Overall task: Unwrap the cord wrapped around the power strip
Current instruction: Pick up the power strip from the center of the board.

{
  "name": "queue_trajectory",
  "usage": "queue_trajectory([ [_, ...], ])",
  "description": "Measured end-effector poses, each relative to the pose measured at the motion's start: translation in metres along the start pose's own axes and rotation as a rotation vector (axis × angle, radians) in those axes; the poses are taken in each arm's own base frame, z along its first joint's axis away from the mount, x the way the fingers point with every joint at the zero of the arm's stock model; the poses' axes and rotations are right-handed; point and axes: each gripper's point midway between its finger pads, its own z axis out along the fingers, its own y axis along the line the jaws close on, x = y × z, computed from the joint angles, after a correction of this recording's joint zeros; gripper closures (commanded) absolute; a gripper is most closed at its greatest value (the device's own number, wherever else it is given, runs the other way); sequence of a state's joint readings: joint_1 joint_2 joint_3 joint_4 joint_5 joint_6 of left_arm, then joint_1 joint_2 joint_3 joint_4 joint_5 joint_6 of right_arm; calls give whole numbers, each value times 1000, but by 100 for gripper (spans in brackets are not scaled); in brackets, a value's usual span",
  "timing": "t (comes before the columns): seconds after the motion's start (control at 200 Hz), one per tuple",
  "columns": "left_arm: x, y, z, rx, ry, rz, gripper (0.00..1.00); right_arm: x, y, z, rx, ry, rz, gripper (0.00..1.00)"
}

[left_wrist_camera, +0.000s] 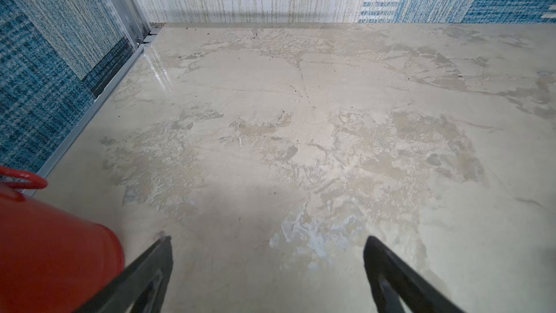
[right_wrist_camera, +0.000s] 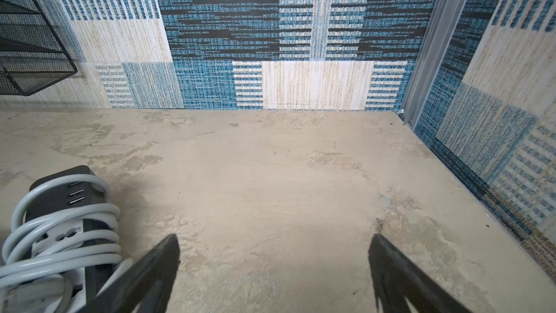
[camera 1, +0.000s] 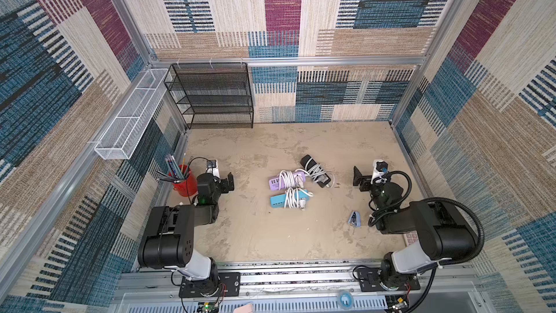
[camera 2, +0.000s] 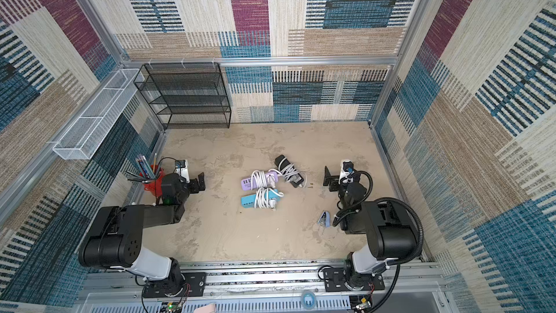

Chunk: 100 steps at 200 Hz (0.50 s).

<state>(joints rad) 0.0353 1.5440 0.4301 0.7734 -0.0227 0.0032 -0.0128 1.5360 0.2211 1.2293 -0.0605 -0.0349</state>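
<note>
Three power strips lie mid-table, each wound with a white cord: a purple one (camera 1: 275,182), a light blue one (camera 1: 276,201) in front of it, and a black one (camera 1: 308,161) behind and to the right. All show in both top views. The right wrist view catches the black strip (right_wrist_camera: 60,197) with its cord loops (right_wrist_camera: 63,248) beside one finger. My left gripper (camera 1: 227,182) hovers open left of the strips, over bare table (left_wrist_camera: 267,242). Open too, my right gripper (camera 1: 360,179) hangs right of the black strip with nothing between its fingers (right_wrist_camera: 275,240).
A red cup (camera 1: 182,183) of pens stands close beside my left gripper, at the left wall. A small blue stapler (camera 1: 354,218) lies in front of my right arm. A black mesh shelf (camera 1: 210,97) and a white wire basket (camera 1: 132,115) hang at the back left.
</note>
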Motion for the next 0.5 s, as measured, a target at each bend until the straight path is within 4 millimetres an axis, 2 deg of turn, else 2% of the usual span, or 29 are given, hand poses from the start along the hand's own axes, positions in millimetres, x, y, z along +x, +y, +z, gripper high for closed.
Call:
queue_trajectory([
  [0.501, 0, 0, 0, 0, 0, 0, 0, 0, 3, 0, -16, 0, -5, 2],
])
